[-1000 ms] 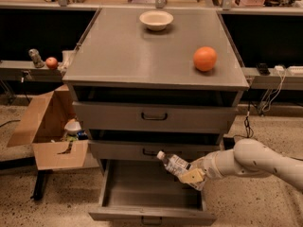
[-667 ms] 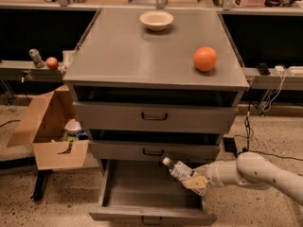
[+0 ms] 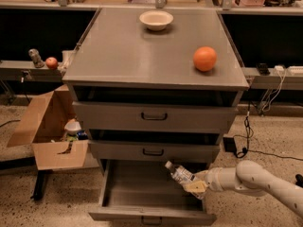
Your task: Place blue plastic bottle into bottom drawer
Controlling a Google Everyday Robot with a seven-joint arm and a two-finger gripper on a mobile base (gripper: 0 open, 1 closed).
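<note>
The grey cabinet's bottom drawer [image 3: 142, 193] is pulled open, its plain grey inside showing. My gripper [image 3: 195, 183] reaches in from the right on a white arm and is shut on the blue plastic bottle [image 3: 179, 173], a small clear bottle with a white cap pointing up and left. The bottle hangs tilted over the drawer's right side, just below the front of the middle drawer [image 3: 154, 151]. The gripper sits at the drawer's right wall.
An orange [image 3: 205, 58] and a white bowl [image 3: 156, 19] sit on the cabinet top [image 3: 118, 56]. An open cardboard box [image 3: 49, 126] stands on the floor to the left. Cables and a power brick [image 3: 230, 143] lie to the right.
The gripper and the bottle have moved lower and a little to the right, down toward the open bottom drawer's right side. The arm has dropped with them.
</note>
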